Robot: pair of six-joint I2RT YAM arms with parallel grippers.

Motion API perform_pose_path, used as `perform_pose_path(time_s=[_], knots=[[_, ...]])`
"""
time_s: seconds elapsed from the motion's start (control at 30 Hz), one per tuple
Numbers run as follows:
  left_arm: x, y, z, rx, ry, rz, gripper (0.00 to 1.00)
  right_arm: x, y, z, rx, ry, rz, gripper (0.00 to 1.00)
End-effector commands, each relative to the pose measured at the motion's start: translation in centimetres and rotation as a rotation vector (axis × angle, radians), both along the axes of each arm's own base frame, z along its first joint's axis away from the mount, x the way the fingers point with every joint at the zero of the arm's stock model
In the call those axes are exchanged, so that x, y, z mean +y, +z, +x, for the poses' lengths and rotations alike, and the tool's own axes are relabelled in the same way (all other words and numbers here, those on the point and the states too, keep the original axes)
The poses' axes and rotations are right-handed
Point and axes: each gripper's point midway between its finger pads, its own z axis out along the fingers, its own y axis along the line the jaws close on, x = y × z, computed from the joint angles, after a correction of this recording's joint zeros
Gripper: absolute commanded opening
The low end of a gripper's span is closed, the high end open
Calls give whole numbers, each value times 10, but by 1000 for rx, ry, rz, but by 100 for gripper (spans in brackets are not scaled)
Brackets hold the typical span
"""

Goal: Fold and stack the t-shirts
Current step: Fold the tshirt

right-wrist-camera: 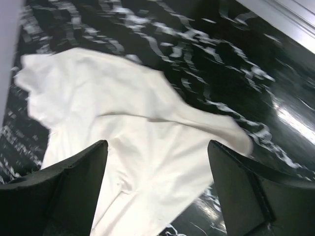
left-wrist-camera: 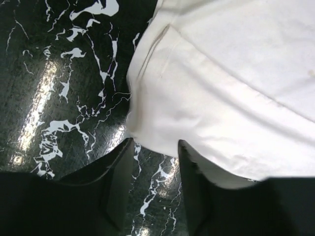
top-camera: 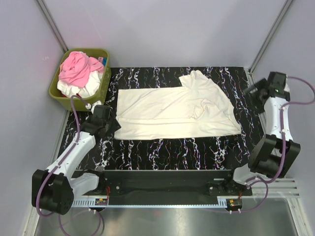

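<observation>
At the far left, your olive-green basket [top-camera: 55,94] holds a pink t-shirt [top-camera: 76,69] bundled on top of a white t-shirt [top-camera: 81,90]. Neither is folded, so both are left to do.

Just right of the basket, the left gripper [top-camera: 110,123] sits low at the left edge of the cream t-shirt [top-camera: 172,110]. In its wrist view the left gripper [left-wrist-camera: 155,145] has its fingers parted with only the marbled black table [left-wrist-camera: 59,98] between them. The shirt's hem corner lies just beyond the tips, and nothing is pinched.

The cream t-shirt lies flat in the middle of the table [top-camera: 162,147]. Its left part looks like a tidy rectangle, which suggests one lengthwise fold is in. The right end is unfinished: a sleeve juts toward the far side and the cloth is rumpled.

At the far right, the right gripper [top-camera: 253,88] hangs off the shirt's right end, raised and apart from it. Its wrist view shows the fingers spread wide and empty.

I'd judge you're early on: one shirt is partly folded, there is no stack, and two shirts are untouched.
</observation>
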Motion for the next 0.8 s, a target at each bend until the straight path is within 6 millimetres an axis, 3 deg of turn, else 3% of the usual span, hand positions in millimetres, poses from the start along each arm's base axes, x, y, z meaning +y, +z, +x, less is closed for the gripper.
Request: perform_pose_path(time_s=[0.0,0.03,0.07,0.1,0.13,0.17,0.2,0.23,0.27,0.3,0.33,0.37,0.4,0.43,0.47,0.5,0.53,0.6,0.77], knots=[[9,23,3,-43,-8,61,55,49,40,64,-107,234,-52,90],[12,32,4,-62,-19,83,64,65,66,89,-201,319,-48,90],[16,32,0,-45,-18,104,70,85,54,109,-199,398,-17,90],[20,38,-1,-56,-25,126,75,93,77,130,-270,452,-26,90],[23,42,-2,-63,-27,143,83,109,82,143,-306,522,8,90],[25,46,-4,-69,-32,152,86,120,60,163,-283,573,39,90],[26,51,-6,-85,-30,155,88,127,83,182,-347,618,15,90],[25,54,-6,-95,-38,148,89,132,54,198,-303,644,45,90],[23,56,-6,-109,-45,141,90,137,50,209,-306,667,44,90],[22,58,-7,-112,-49,134,91,140,68,226,-357,687,19,90],[21,60,-8,-106,-58,131,91,144,65,235,-368,704,36,90],[20,65,-10,-102,-66,131,91,147,34,250,-336,716,69,90],[20,68,-11,-99,-88,139,91,150,52,264,-395,733,56,90],[20,69,-12,-96,-101,146,91,154,19,276,-359,748,87,90],[21,71,-16,-86,-116,157,92,157,14,284,-366,761,82,89],[22,77,-18,-95,-139,174,93,161,37,295,-426,775,46,90],[24,76,-23,-80,-152,185,93,162,8,305,-399,778,60,90],[25,82,-29,-92,-176,200,95,162,11,320,-457,776,26,90],[16,95,-38,-177,-224,156,99,157,-30,341,-464,731,1,90]])
